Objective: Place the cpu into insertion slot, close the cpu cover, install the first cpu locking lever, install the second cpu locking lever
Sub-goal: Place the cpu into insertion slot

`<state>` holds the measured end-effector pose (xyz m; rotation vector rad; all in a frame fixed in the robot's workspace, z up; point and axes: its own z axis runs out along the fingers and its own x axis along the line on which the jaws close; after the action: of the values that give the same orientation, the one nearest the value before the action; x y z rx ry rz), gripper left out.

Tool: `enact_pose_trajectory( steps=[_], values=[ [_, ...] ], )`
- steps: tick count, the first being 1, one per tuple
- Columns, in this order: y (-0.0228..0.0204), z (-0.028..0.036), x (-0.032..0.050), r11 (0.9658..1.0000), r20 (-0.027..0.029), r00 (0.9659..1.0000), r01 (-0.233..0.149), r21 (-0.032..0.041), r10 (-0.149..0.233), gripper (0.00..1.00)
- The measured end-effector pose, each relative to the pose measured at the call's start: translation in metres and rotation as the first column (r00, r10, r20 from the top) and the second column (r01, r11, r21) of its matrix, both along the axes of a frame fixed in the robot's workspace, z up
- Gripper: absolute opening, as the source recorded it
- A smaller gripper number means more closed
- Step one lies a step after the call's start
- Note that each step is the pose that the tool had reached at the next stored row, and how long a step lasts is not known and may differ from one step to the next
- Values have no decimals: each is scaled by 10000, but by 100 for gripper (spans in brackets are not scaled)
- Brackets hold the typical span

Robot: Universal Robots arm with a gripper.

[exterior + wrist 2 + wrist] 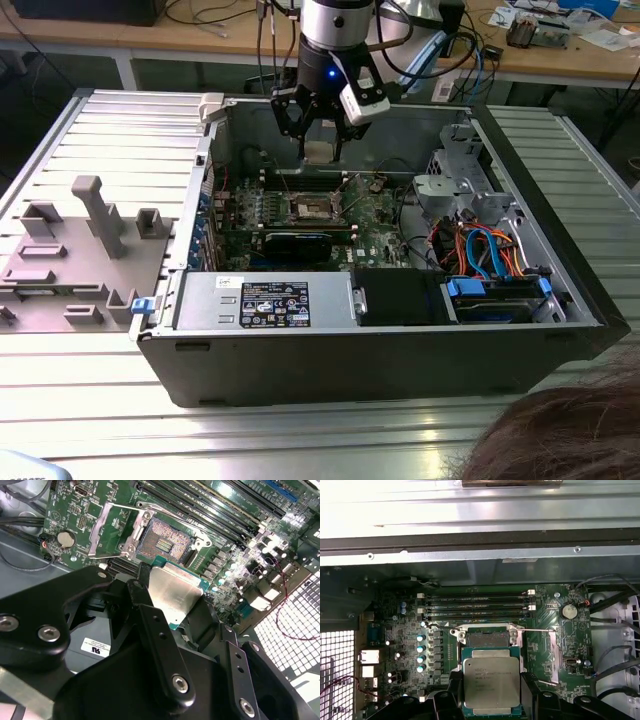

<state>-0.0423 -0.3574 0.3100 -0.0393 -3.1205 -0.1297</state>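
The gripper (318,148) is clamped on the cpu (491,684) by two opposite edges, holding it flat with the metal top facing the wrist. The slot (485,638) lies open below the gripper, well apart and seemingly a little off from straight under. Its sides run square with the chip's.

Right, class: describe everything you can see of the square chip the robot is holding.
The chip is a flat square with a dull silver-grey metal top bearing faint print, on a thin green base that shows as a rim. The end effector grips it by two opposite edges, metal side up. It hangs above the green circuit board, close to the open socket but not in it, touching nothing else.
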Motion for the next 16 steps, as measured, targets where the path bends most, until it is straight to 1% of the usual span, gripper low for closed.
enact_pose_trajectory(
  steps=[2,6,8,13,16],
  values=[
    [0,-71,-5,10000,-1,10000,0,0,0,55],
    [0,-78,-5,10000,0,10000,0,-1,0,55],
    [0,-96,-5,10000,0,10000,0,0,0,55],
    [0,-107,-5,10000,1,10000,0,1,0,55],
    [0,-116,-5,10000,0,10000,-15,-21,15,55]
  ],
)
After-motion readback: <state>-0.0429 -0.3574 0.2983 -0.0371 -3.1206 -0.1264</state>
